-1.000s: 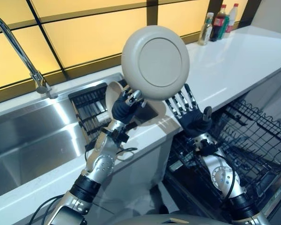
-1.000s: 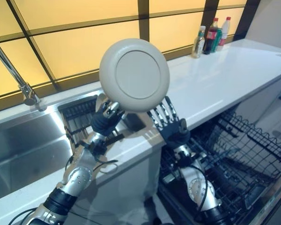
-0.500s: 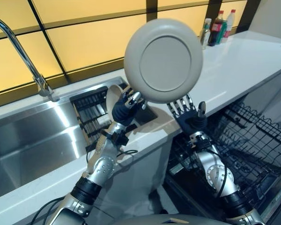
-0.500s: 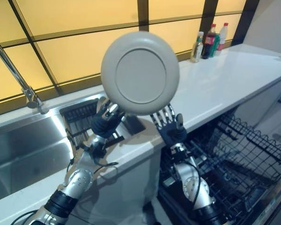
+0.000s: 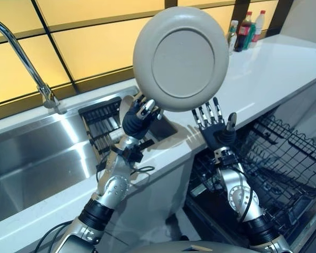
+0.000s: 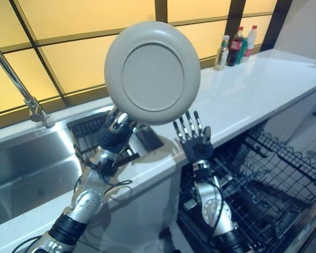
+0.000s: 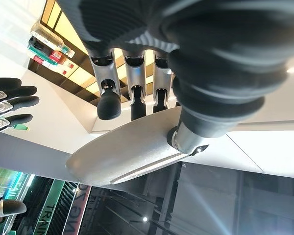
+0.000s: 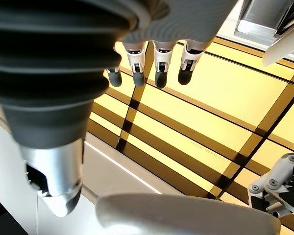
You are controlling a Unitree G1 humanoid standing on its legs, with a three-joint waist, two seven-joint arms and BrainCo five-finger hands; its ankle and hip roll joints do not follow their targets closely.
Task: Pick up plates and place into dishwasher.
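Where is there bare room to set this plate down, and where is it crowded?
The white counter is bare from the right hand back to the bottles in the far corner. The sink basin beside the tap looks bare too. The drying rack behind the left hand is crowded, and the dishwasher basket is dense with prongs.

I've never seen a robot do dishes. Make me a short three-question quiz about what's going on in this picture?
1. True or false: the right hand grips the plate.
2. Which hand holds the plate? A) left hand B) right hand
3. Fill in: the dishwasher rack sits below the white ____.

Key: 1 false, its fingers are straight and apart from the plate. 2 A. 3 counter.
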